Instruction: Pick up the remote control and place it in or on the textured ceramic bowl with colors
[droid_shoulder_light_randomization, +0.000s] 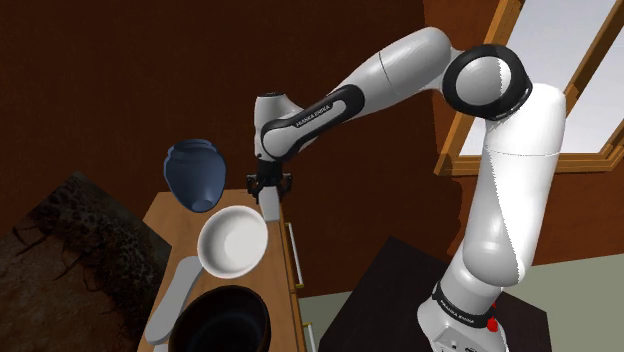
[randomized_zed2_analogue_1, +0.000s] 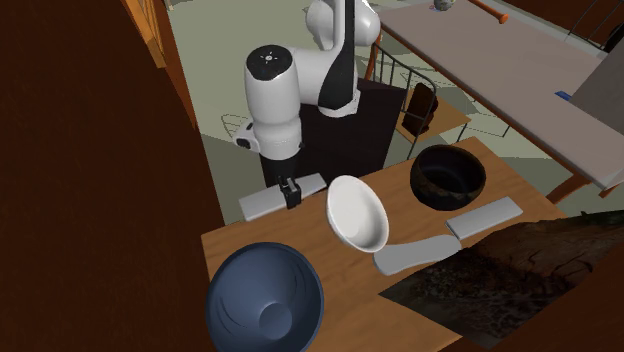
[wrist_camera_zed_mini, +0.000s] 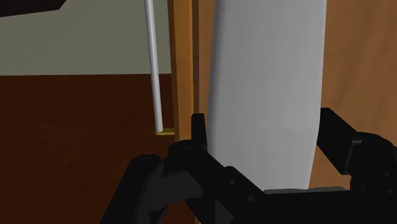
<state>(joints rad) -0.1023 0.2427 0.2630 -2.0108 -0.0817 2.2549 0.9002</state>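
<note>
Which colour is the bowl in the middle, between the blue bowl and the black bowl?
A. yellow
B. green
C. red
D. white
D: on the wooden table top the white bowl sits between the blue bowl and the black bowl.

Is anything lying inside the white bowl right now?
No, the white bowl shows a bare inside in the shoulder view.
</note>
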